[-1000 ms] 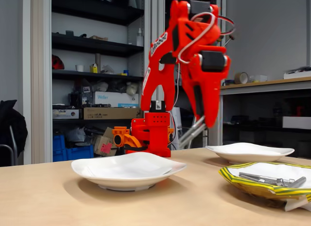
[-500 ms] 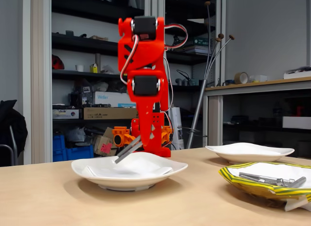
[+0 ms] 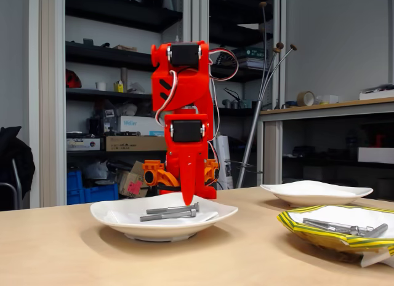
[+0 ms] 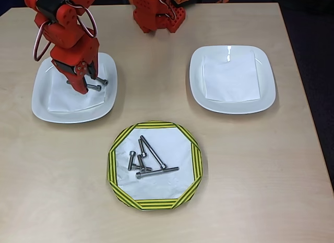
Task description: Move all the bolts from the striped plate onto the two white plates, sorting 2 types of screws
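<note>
Overhead, 6 bolts (image 4: pixel 148 162) inside the striped plate (image 4: pixel 117 149), countable.

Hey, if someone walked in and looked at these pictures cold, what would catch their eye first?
Probably the bright red arm, its gripper poised over the white plate on the left of the overhead view, where long bolts lie flat. Next, the striped plate at the table's front edge, with a loose cluster of bolts on its white centre. The other white plate, at right, carries just a paper square.

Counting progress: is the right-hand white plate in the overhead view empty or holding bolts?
Empty: the right white plate holds no bolts, just a white paper square.
</note>
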{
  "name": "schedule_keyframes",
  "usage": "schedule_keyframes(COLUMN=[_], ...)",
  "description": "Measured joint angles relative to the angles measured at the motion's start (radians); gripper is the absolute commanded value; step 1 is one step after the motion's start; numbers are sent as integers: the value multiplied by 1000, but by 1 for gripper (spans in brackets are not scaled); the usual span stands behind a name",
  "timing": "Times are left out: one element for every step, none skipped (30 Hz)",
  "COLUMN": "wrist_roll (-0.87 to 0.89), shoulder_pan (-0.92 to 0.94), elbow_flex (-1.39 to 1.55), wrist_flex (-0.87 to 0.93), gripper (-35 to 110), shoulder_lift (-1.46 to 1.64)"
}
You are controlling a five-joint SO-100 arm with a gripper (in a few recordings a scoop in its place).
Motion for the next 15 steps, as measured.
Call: schedule_keyframes(wrist_roll=[0, 0, 0, 2, 5, 5, 14, 26, 40, 61, 94, 123, 152, 186, 227], shoulder_pan=[5, 6, -3, -17, -34, -54, -77, -103, -129, -156, -186, -218, -250, -279, -307], elbow_flex=[-11, -29, -54, -80, -118, -160, -201, -244, -287, -327, -364, -390, -402, -408, -408], wrist_flex=[6, 18, 34, 37, 46, 64, 80, 97, 107, 109, 120, 126, 120, 120, 120], gripper=[15, 15, 15, 16, 16, 16, 16, 16, 16, 16, 16, 16, 16, 16, 16], shoulder_lift=[-2, -8, -14, -26, -43, -60, -77, -94, -110, -127, -144, -161, -176, -183, -184])
